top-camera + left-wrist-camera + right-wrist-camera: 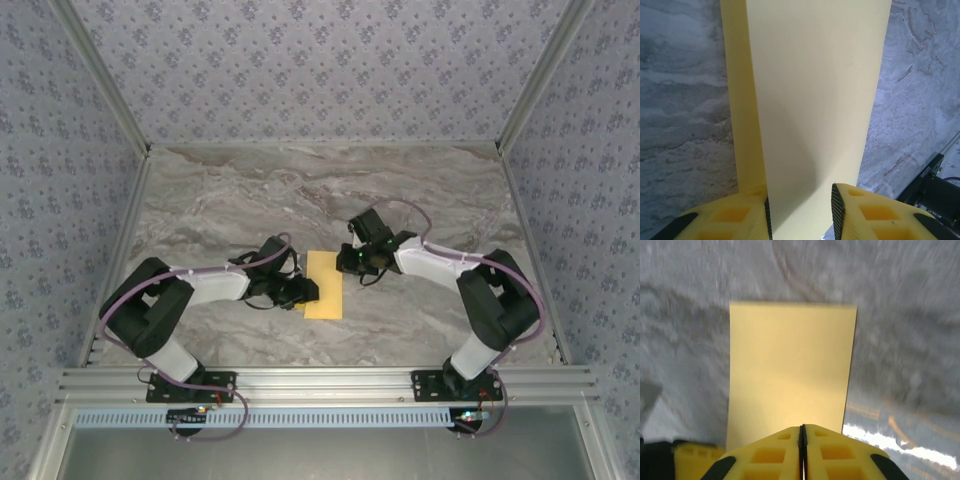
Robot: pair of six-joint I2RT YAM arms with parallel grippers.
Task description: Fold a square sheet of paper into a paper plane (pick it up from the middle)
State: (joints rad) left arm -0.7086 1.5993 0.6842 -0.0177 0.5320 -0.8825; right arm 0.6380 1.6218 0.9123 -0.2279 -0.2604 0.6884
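Reading across from the left: my left gripper (300, 292) is low over the tabletop (250, 200), right at the paper's left long edge. In its wrist view the jaws stand apart and the upper layer of the paper (815, 100) runs in between the pads (838, 210). With that much gap I'd say it isn't pinching anything. The paper (323, 285) is in the middle of the tabletop between the two arms. From above it looks like a tall narrow rectangle, not a square, so I reckon it's been doubled over once. The left wrist view backs that up, with a strip of the lower layer poking out beside the top one, so the edges aren't flush. Over on the right, my right gripper (360, 262) is at the paper's upper right corner. In its wrist view the right gripper (801, 432) has its jaws fully together, tips at the near edge of the sheet. I can't tell whether it's pressing down there or has a bit of paper nipped. My guess is we're on the first centre crease, early in the job. Next I'd need to line up the two layers and run a closed tip along the fold so it sets before starting the nose corners. No brands, labels or writing I can read anywhere.
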